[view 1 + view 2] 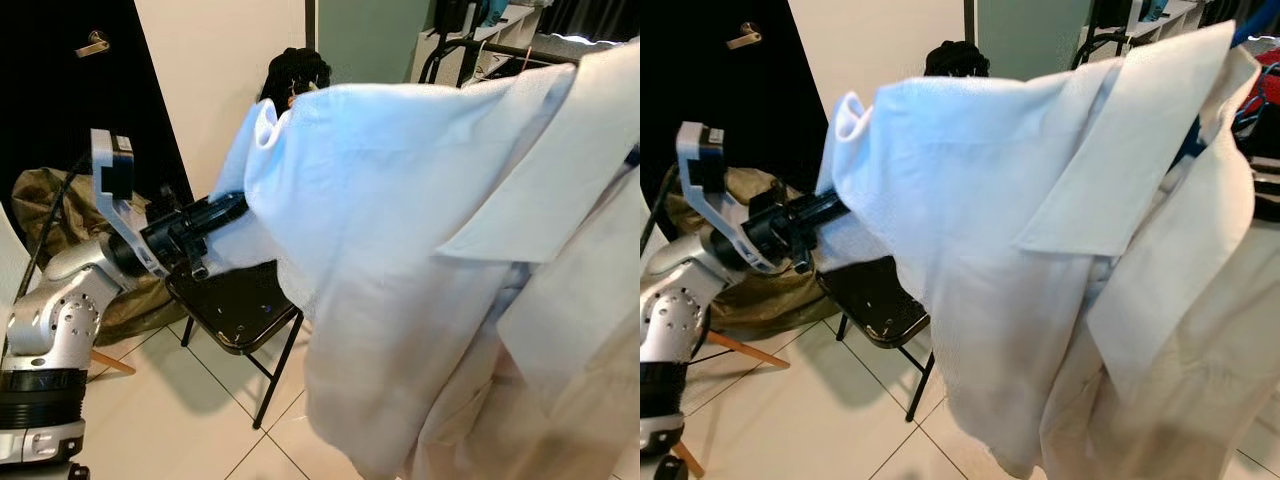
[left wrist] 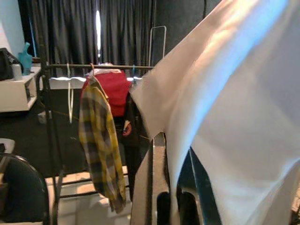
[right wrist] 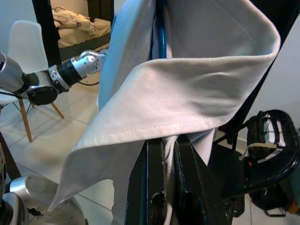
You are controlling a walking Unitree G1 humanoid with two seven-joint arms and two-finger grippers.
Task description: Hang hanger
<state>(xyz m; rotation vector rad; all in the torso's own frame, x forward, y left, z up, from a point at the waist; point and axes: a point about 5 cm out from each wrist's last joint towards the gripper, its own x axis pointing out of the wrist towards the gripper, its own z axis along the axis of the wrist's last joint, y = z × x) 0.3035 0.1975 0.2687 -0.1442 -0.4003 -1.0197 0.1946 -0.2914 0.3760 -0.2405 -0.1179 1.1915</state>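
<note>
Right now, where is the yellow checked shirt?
In the left wrist view, the yellow checked shirt hangs on the clothes rail, in front of a red garment, beyond the white shirt.

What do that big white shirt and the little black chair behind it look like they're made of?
The white shirt looks like woven cotton or a cotton blend: matte, softly creased, with a stitched collar edge. The folding chair seems to be a glossy black seat, plastic or vinyl, on thin black metal legs; the shine suggests this, but I can't be sure.
</note>
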